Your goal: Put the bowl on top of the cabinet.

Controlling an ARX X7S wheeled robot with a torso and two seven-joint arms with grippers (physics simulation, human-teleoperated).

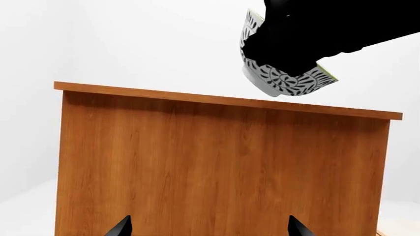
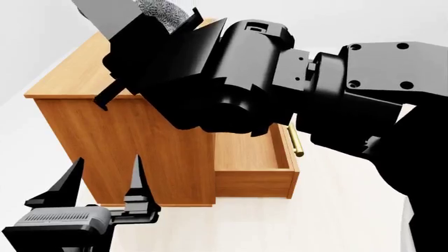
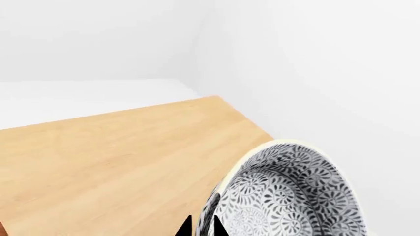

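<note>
The small round white ceramic bowl (image 3: 288, 196) with its dense blue-grey leaf pattern is pinched at its rim by the right gripper (image 3: 202, 227), tilted, in the air above the flat top of the orange-brown wooden cabinet (image 1: 223, 162). Nothing shows inside the bowl. One cabinet drawer (image 2: 255, 163) stands pulled out; its contents are hidden. The left gripper (image 2: 102, 181), fingers spread, hangs low beside the cabinet's near side. The right arm hides most of the bowl in the head view.

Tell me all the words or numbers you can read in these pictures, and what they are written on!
None: no words, numbers, labels or signs show in any view.
The small round white bowl with the dark blue-grey leaf pattern carries only decoration.
The large orange-brown wooden cabinet is plain wood.
The black robot arms bear no markings that can be read.
</note>
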